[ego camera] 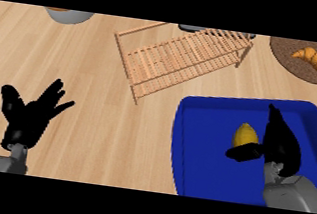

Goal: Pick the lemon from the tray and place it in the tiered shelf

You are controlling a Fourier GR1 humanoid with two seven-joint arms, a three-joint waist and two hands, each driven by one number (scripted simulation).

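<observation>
A yellow lemon (244,134) lies inside the blue tray (198,169) at the lower right. My right hand (280,142) is over the tray just right of the lemon, fingers straight and pointing away, thumb reaching under the lemon's near end; it is open. The wooden slatted tiered shelf (179,56) stands tilted across the upper middle of the counter, nothing on its slats. My left hand (30,112) rests open at the lower left, fingers spread and up.
A round brown plate (290,63) with a croissant (315,59) sits at the upper right. A grey bowl (69,15) shows at the top left edge. A dark object (194,28) lies behind the shelf.
</observation>
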